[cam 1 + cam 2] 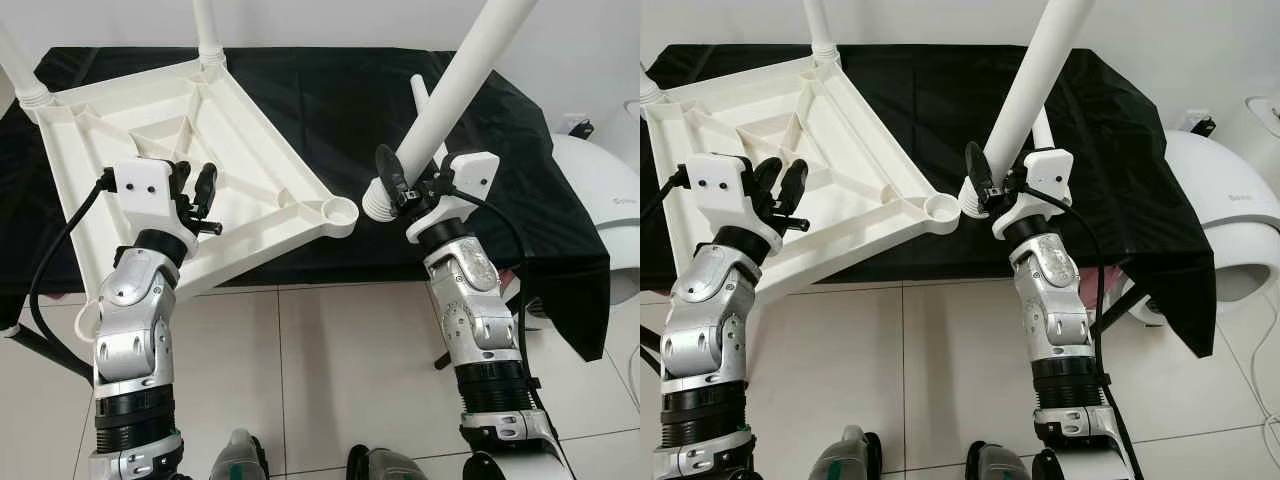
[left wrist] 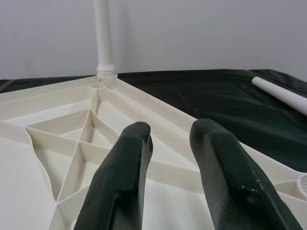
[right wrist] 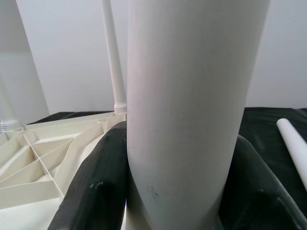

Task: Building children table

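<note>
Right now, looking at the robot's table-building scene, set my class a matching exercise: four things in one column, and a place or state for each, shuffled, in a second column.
Things:
1. table top
2. held table leg
3. spare table leg
4. left gripper

Places or states:
A. lying flat on the black cloth
B. upside down, ribs showing, with legs already standing in its far corners
C. open, hovering above the ribbed underside
D. clamped in the right gripper, tilted, its ribbed end beside the empty corner socket

Pairs: 1-B, 2-D, 3-A, 4-C
</note>
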`<state>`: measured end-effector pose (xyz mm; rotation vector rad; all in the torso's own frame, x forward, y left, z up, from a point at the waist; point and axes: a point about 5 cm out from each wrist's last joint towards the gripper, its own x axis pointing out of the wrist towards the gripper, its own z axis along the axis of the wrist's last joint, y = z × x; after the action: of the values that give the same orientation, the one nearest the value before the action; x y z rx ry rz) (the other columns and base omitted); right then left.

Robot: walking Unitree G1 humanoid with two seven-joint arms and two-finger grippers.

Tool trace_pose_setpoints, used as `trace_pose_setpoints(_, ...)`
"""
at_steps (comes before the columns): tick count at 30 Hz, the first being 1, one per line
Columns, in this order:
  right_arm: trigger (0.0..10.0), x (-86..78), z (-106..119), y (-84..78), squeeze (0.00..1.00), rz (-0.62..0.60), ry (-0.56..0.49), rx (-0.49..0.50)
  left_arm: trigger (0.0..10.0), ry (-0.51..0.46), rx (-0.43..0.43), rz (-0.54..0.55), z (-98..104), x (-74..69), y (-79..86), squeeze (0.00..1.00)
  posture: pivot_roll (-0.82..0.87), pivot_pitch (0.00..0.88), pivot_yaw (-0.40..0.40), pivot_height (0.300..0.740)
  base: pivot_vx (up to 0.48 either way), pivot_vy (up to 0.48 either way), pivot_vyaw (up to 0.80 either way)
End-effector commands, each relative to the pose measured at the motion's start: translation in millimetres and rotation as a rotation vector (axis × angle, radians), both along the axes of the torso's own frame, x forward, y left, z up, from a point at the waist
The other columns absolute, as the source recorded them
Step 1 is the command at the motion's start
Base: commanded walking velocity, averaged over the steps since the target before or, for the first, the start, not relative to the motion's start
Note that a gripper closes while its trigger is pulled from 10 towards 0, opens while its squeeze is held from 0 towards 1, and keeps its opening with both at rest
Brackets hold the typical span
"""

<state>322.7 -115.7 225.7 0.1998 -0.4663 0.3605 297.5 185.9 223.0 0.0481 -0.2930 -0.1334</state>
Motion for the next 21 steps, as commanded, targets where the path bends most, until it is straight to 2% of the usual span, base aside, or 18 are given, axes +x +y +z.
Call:
trace_pose_setpoints(1,10.0,-2.2,0.8,-0.9,0.0,-0.003,-0.014,0.005,10.0,-0.01,-0.042,0.141,2.9,0.1,6.2,0.0,0.0,0.127,-0.021,0.74,0.247,0.0,0.0)
trace_pose_setpoints(6,10.0,-2.4,0.7,-0.9,0.0,-0.003,-0.014,0.004,10.0,-0.008,-0.046,0.142,2.8,-0.4,6.5,0.0,0.0,0.131,-0.021,0.74,0.247,0.0,0.0)
trace_pose_setpoints(21,10.0,-2.5,0.2,-0.3,0.0,-0.004,-0.011,0.006,10.0,-0.007,-0.059,0.142,4.2,-0.8,6.7,0.0,0.01,0.134,-0.019,0.74,0.0,0.0,0.0)
